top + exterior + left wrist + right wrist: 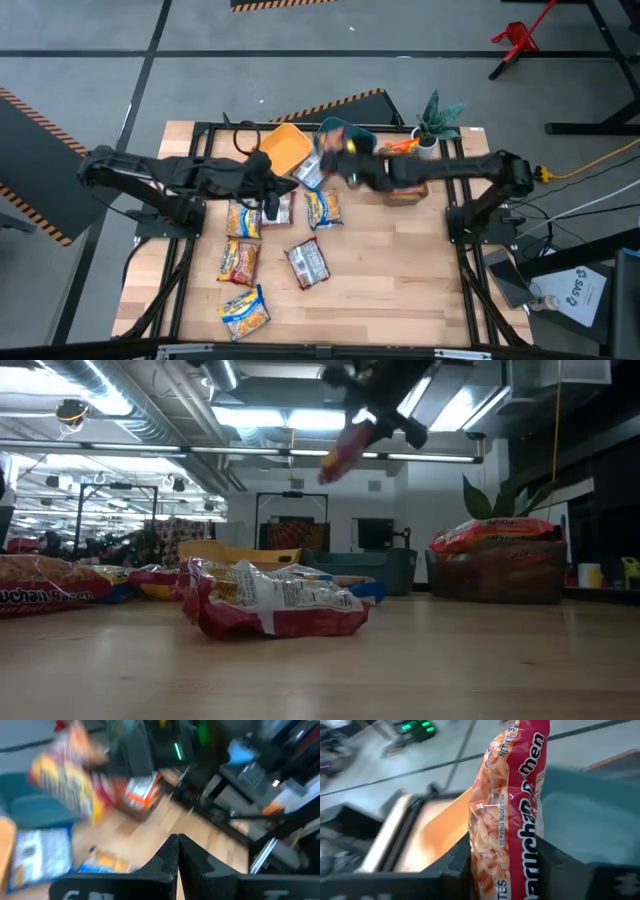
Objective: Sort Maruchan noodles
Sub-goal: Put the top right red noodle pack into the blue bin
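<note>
My right gripper (348, 160) is raised above the near edge of the teal bin (345, 133) and is shut on a red Maruchan noodle packet (512, 805). That packet also shows high up in the low view (343, 448). My left gripper (270, 198) is shut and empty, raised over the packets near the yellow bin (284, 148). Several noodle packets lie flat on the wooden table (400, 270): yellow-and-blue ones (245, 310) and a red one (308, 263), which fills the front of the low view (270, 600). My right gripper pinches the red packet by its two flat faces (490, 865), one dark finger (452, 865) on each side. Most of the packet sticks out past the fingertips, standing on edge between them. It is lifted clear of the table and slants down below the gripper.
A brown box (408, 190) holding orange packets (492, 532) stands to the right of the teal bin. A potted plant (438, 118) is at the far right corner. Bare wood lies along the table's right and near sides.
</note>
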